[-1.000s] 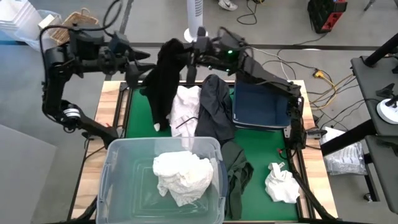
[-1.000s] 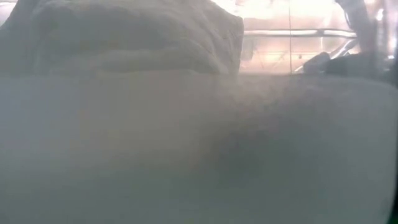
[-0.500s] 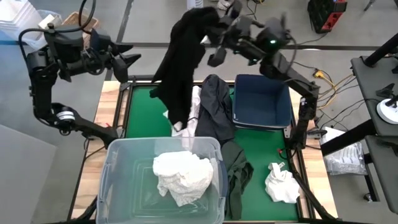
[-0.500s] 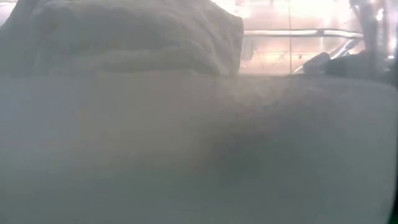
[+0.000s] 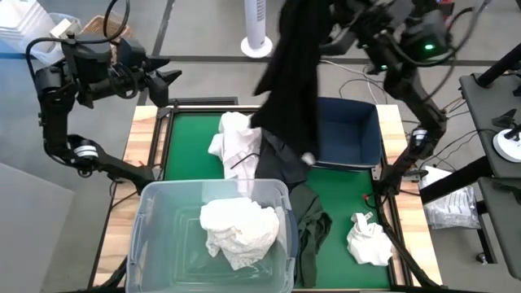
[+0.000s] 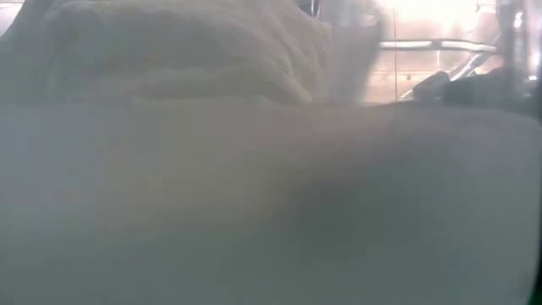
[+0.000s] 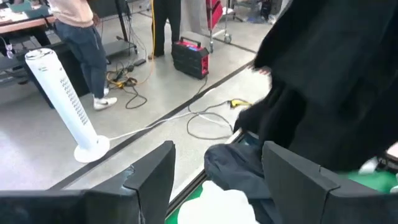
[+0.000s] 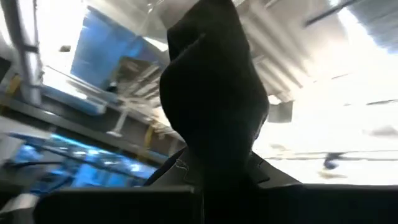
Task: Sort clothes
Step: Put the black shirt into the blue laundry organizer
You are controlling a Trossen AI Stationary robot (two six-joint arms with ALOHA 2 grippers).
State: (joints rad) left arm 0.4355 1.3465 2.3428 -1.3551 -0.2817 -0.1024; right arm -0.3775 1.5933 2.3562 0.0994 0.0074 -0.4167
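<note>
Sorting is only partly done: one crumpled white garment sits in the clear plastic tub at the worktop's near edge, while the dark blue rectangular bin looks empty. The right hand pinches a long black garment, hanging high beside the bin. White and dark pieces litter the middle. The left hand waits spread off the far-left corner.

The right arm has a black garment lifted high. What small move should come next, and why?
Probably carry it a little farther right, then lower it. The right gripper, jaws shut on the black garment, holds it hanging beside the dark blue bin, its tail over the pile of clothes.
</note>
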